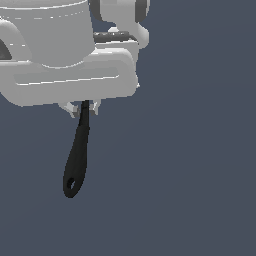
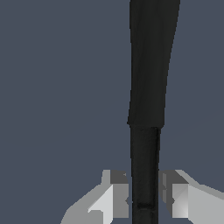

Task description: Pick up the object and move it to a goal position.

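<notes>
My claw point(image 1: 85, 107) pinches the narrow end of the black handle-like utensil point(image 1: 76, 159), which hangs below with its holed end lowest (no surface in sight). I judge the carry underway; next needs steady travel toward the goal.

The hand point(image 1: 84, 109) sits in the upper left of the exterior view, under the arm's bulk. The utensil point(image 1: 76, 160) hangs below it, its narrow end between the fingers point(image 2: 114, 194), its wider end with the hole lowest, slanting slightly toward the exterior view's left.
</notes>
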`<state>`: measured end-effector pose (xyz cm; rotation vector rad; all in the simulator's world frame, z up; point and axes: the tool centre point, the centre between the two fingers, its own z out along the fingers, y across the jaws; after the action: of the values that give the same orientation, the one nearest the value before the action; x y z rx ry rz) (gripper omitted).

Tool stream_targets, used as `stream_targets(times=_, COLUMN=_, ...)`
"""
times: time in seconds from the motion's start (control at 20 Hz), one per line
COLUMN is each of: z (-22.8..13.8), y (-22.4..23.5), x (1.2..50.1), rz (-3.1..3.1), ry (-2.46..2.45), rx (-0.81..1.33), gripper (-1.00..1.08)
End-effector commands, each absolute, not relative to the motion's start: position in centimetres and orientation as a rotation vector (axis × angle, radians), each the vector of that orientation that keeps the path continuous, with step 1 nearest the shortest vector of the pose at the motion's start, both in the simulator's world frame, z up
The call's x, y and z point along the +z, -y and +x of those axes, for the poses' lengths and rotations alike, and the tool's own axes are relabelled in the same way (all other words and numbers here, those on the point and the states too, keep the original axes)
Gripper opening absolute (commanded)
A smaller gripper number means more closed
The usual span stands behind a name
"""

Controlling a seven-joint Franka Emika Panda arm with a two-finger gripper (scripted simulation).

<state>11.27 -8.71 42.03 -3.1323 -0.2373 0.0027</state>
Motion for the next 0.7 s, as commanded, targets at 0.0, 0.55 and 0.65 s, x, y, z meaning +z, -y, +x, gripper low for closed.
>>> stream_targets(times=0.0, z=11.39, y=8.82, x=42.55, rz=-3.133, ry=0.238, rx=0.000, gripper=-1.00)
stream_targets(times=0.55, z=11.61, y=9.00, x=43.15, rz=-3.133, ry=0.238, rx=0.000, gripper=-1.00)
stream_targets(times=0.65, z=11.62, y=9.01, x=43.17, rz=-3.133, ry=0.238, rx=0.000, gripper=-1.00)
